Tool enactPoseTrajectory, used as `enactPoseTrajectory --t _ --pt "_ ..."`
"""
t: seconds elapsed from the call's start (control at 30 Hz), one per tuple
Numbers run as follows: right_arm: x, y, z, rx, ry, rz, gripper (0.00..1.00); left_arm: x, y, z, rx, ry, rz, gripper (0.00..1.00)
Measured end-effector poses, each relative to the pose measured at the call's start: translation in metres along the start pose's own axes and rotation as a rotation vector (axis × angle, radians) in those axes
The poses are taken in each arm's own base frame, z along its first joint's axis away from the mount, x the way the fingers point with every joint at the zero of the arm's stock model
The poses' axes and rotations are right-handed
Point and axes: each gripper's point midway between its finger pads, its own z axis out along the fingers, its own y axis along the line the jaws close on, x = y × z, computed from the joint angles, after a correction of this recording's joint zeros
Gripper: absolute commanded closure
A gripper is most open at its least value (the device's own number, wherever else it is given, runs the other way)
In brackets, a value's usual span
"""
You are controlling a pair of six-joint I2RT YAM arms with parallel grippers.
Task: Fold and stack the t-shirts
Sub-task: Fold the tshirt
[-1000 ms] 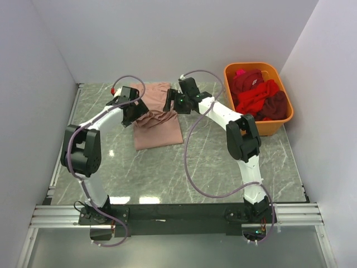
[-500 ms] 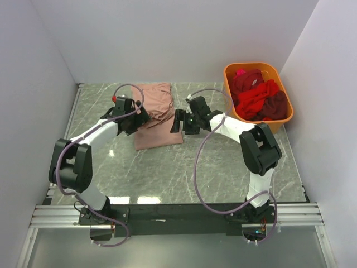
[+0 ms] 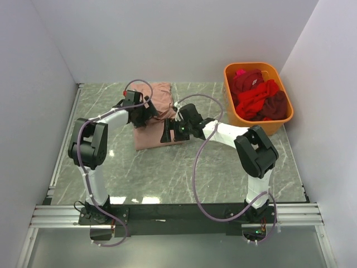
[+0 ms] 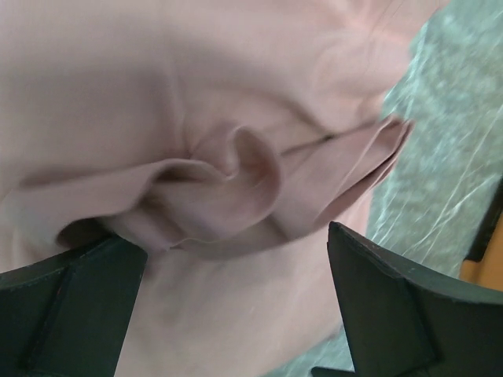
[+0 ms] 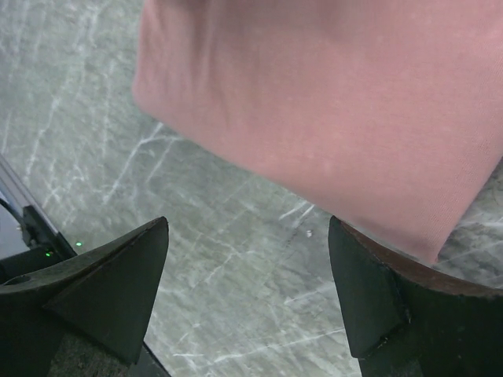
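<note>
Soft salmon-pink t-shirt point(image 3: 149, 138) lies rumpled on veined marble table point(image 3: 223, 167).

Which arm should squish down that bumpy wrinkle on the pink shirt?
Left, probably. The left hand, open, hangs right over the wrinkle in the pink shirt; the right hand is off at the shirt's edge.

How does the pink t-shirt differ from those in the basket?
The pink t-shirt lies partly folded on the table; the red t-shirts sit crumpled in the orange basket. The pink one is single and pale; the red ones are several, piled together. Both are ungripped cloth.
</note>
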Motion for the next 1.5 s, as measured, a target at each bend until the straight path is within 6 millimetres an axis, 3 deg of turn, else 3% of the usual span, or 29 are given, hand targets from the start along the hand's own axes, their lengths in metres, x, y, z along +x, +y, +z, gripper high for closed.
enactPoseTrajectory --t 0.17,0.4,0.5,0.6,0.7,0.83,1.0,1.17,1.27,1.37,1.5 --pt "0.010 -0.010 0.009 0.019 0.030 -0.002 0.12 -0.030 -0.015 0.014 -0.006 -0.050 0.004 0.01" --pt "0.018 -0.018 0.011 0.040 0.051 0.003 0.12 -0.101 -0.028 0.038 -0.021 -0.151 0.006 0.01" --pt "0.023 -0.021 0.010 0.051 0.064 0.008 0.12 -0.122 -0.026 0.033 -0.037 -0.196 0.010 0.01" --pt "0.021 -0.021 0.009 0.057 0.056 0.006 0.12 -0.127 -0.022 0.017 -0.053 -0.227 0.016 0.01" --pt "0.015 -0.017 0.003 0.058 0.036 -0.001 0.12 -0.111 -0.012 -0.011 -0.075 -0.229 0.017 0.01" --pt "0.005 -0.008 -0.006 0.044 0.005 -0.014 0.11 -0.084 0.000 -0.064 -0.070 -0.243 0.008 0.01" --pt "-0.017 0.007 -0.006 0.010 -0.024 -0.030 0.11 -0.027 0.031 -0.109 -0.047 -0.232 -0.039 0.00" --pt "-0.055 0.020 0.019 -0.035 -0.068 -0.053 0.11 0.031 0.072 -0.114 -0.084 -0.138 -0.085 0.00" --pt "-0.066 0.017 0.040 -0.037 -0.074 -0.056 0.11 0.059 0.093 -0.115 -0.124 -0.083 -0.110 0.01" --pt "-0.068 0.009 0.061 -0.029 -0.058 -0.048 0.11 0.077 0.108 -0.120 -0.153 -0.057 -0.130 0.01" --pt "-0.064 -0.002 0.079 -0.013 -0.041 -0.038 0.11 0.081 0.113 -0.131 -0.161 -0.072 -0.139 0.01"
